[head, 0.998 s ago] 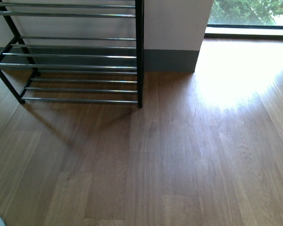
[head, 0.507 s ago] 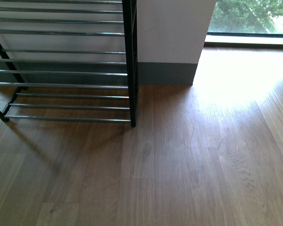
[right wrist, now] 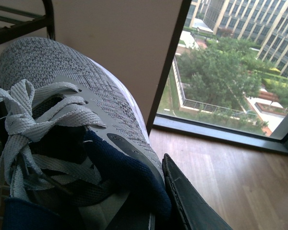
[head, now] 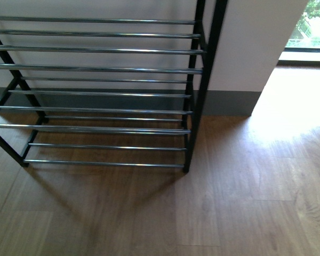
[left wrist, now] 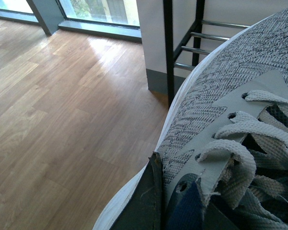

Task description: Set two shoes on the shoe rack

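– Two grey knit sneakers to place: where are they?
– Each is up at a wrist. The left-hand sneaker (left wrist: 230, 86) fills the left wrist view, with its white laces (left wrist: 240, 158) on top and its white sole edge above the wooden floor (left wrist: 62, 120). The left claw (left wrist: 144, 206) is clenched on its collar. Only one dark finger shows, pressed beside the navy lining.
– And the other arm?
– Much the same. The right claw (right wrist: 192, 206) is grasping the right-hand sneaker (right wrist: 62, 62) at the collar, one dark finger flat against the navy lining (right wrist: 120, 167). Behind it are a pale wall and a window (right wrist: 230, 72) with trees and tall buildings outside.
– The shoe rack?
– The shoe rack (head: 96, 129) stands on the floor against the white wall (head: 245, 48) with its grey skirting (head: 229, 102). Chrome bars run in tiers between black side frames. Each wrist view catches part of that black frame just beyond the sneaker's toe, so both sneakers are in the air near the rack, not on its bars.
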You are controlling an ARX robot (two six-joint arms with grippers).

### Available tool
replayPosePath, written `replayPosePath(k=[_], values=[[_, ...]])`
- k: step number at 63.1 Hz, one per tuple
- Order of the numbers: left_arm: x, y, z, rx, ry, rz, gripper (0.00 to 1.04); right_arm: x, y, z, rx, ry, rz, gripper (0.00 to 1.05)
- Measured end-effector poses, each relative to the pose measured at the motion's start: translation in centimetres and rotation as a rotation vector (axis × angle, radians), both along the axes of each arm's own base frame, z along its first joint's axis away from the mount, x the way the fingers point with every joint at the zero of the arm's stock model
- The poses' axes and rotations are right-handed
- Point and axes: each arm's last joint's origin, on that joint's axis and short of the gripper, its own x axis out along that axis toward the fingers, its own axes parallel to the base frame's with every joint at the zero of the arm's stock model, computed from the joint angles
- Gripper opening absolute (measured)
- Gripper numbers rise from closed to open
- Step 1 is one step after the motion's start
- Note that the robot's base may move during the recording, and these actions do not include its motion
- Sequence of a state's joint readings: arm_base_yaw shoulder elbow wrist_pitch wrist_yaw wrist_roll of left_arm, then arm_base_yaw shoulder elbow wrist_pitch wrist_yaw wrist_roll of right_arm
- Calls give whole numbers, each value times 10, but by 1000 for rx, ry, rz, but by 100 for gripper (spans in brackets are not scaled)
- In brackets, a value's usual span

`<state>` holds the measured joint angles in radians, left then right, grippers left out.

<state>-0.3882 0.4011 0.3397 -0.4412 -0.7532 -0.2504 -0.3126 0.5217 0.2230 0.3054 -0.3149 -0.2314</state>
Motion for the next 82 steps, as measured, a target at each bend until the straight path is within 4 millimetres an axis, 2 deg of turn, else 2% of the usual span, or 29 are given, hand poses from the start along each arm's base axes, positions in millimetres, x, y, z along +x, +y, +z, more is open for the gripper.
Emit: replayPosePath(k=[82], values=[[0,0,0,1,-2,6,1,0,0,0,2,0,2,1]])
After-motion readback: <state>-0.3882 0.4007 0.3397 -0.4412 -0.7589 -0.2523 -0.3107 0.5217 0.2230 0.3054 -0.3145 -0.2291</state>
